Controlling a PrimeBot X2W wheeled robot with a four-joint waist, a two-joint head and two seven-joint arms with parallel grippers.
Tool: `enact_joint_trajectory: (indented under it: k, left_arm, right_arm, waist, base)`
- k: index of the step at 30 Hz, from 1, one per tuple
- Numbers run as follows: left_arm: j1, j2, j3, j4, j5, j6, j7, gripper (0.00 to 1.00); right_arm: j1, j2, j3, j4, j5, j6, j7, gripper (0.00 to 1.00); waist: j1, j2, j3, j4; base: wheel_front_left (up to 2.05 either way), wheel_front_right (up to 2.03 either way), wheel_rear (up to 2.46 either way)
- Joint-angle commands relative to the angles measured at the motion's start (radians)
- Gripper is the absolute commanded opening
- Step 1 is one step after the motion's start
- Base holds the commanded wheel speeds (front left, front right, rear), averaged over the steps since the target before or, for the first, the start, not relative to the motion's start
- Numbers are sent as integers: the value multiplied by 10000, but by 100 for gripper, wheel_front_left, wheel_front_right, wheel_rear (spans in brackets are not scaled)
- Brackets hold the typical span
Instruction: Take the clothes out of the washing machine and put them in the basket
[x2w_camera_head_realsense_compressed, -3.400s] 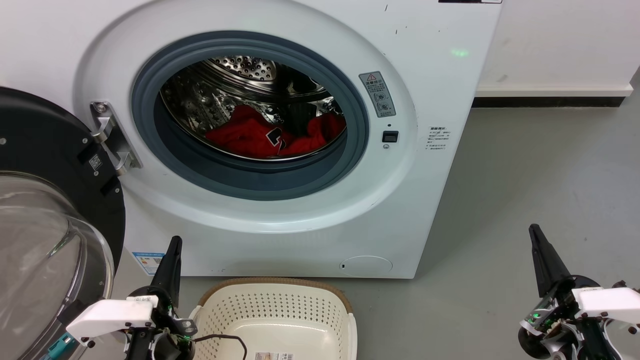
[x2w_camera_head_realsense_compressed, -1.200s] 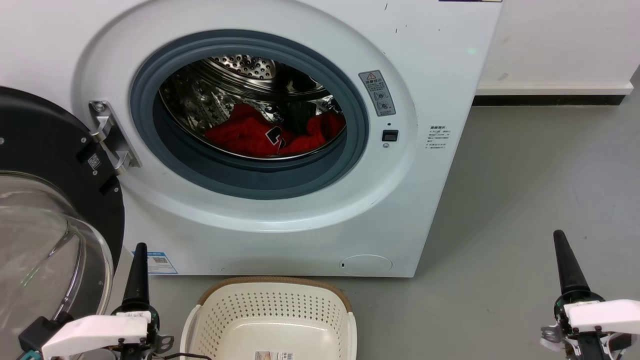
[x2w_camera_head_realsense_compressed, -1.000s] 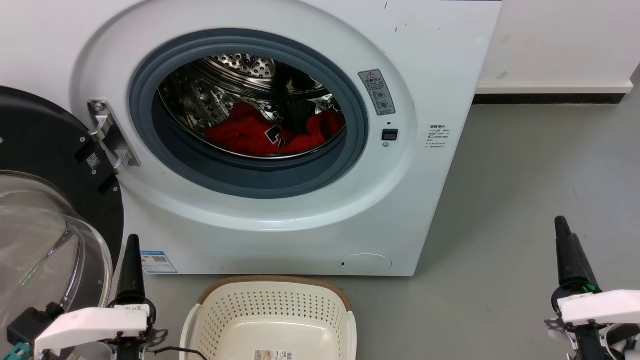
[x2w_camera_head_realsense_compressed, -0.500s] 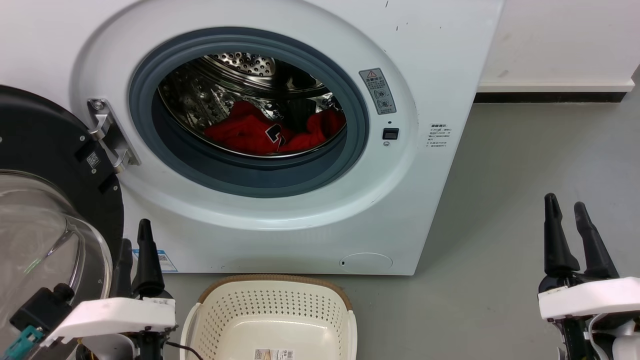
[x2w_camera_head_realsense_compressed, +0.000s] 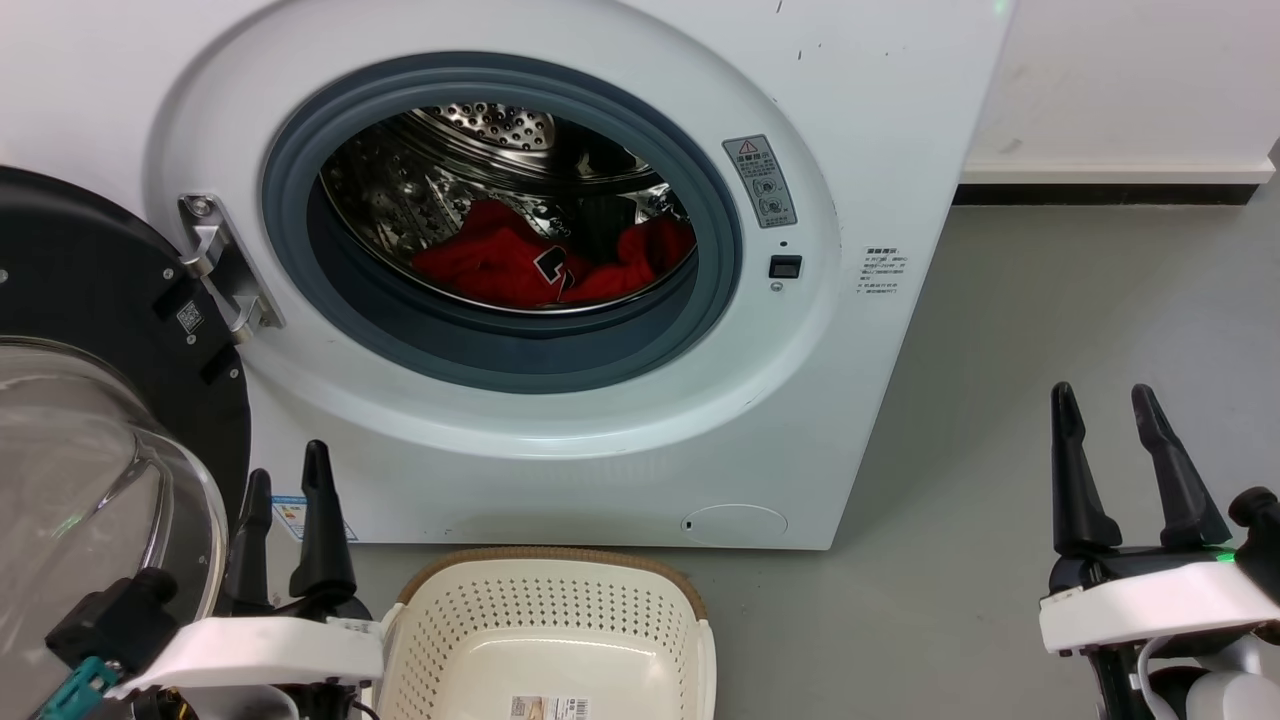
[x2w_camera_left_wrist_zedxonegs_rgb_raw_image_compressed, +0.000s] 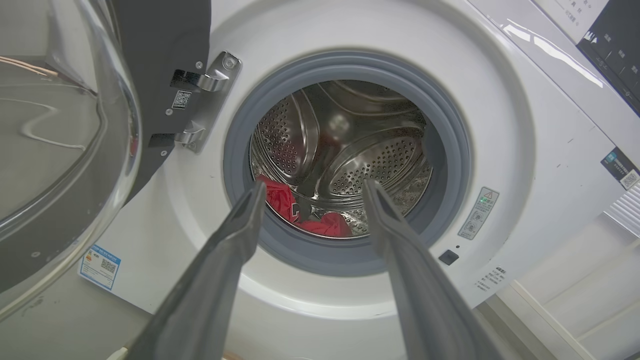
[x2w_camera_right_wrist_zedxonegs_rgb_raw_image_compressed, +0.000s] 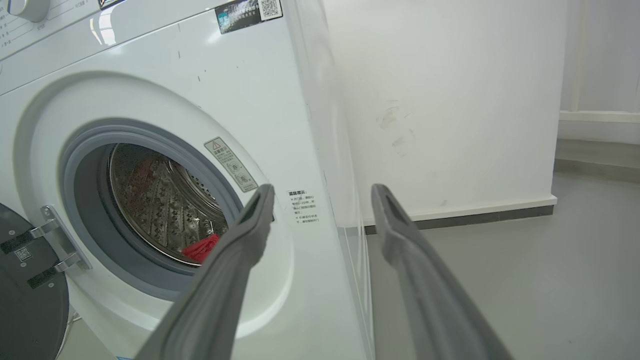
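The red clothes (x2w_camera_head_realsense_compressed: 500, 265) lie in a heap at the bottom of the steel drum of the white washing machine (x2w_camera_head_realsense_compressed: 870, 150), and a black number patch shows on them. The cream basket (x2w_camera_head_realsense_compressed: 545, 605) stands empty on the floor right below the porthole. At the basket's left my left gripper (x2w_camera_head_realsense_compressed: 288, 462) is open and holds nothing. My right gripper (x2w_camera_head_realsense_compressed: 1101, 390) hangs open and empty over the floor, right of the machine. The left wrist view has the left gripper (x2w_camera_left_wrist_zedxonegs_rgb_raw_image_compressed: 314, 183) aimed at the porthole and the clothes (x2w_camera_left_wrist_zedxonegs_rgb_raw_image_compressed: 325, 225). The right gripper (x2w_camera_right_wrist_zedxonegs_rgb_raw_image_compressed: 323, 187) points at the machine's right front edge.
The machine's black-rimmed glass door (x2w_camera_head_realsense_compressed: 90, 300) is swung wide open at the left, close beside my left arm. A grey floor (x2w_camera_head_realsense_compressed: 1050, 300) stretches to the right, up to a white wall with a dark skirting (x2w_camera_head_realsense_compressed: 1100, 193).
Each gripper showed as a single dark spike a second ago; both now show two fingers spread apart. The right gripper has risen in the view. The clothes and basket have stayed put.
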Motion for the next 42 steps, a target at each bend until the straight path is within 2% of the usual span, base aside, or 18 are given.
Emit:
enact_joint_trajectory:
  k: [1,9,17,25,31,37,42]
  left_arm:
    - [-6,23,-96,-246,514,36,-107,100]
    - [108,29,-733,-371,2139,332,-320,100]
    - [290,289,-1297,-53,3149,636,-514,100]
    - [370,621,-1932,474,4107,1449,-703,100]
    - [317,833,-2313,589,4467,1829,-838,100]
    - [421,906,-2484,638,4761,1845,-957,100]
    - [512,774,-2332,672,4827,1523,-1059,100]
  right_arm:
    - [63,-47,51,-199,-425,0,-116,100]
    - [255,-46,164,16,-1337,0,-319,100]
    - [414,-46,287,651,-1936,-1,-524,100]
    - [487,-45,386,1239,-2794,-1,-716,100]
    - [455,-45,490,1161,-3406,-1,-838,100]
    - [490,-44,579,1011,-3951,-1,-973,100]
    - [605,-44,448,1148,-3785,-1,-1061,100]
  waist:
    - [0,0,7,-3]
    - [0,0,32,-15]
    - [0,0,1,-24]
    - [0,0,-8,-24]
    - [0,0,12,-29]
    - [0,0,16,-38]
    - [0,0,28,-38]
  base:
    - [0,0,0]
    - [0,0,0]
    - [0,0,0]
    - [0,0,0]
    - [0,0,0]
    - [0,0,0]
    - [0,0,0]
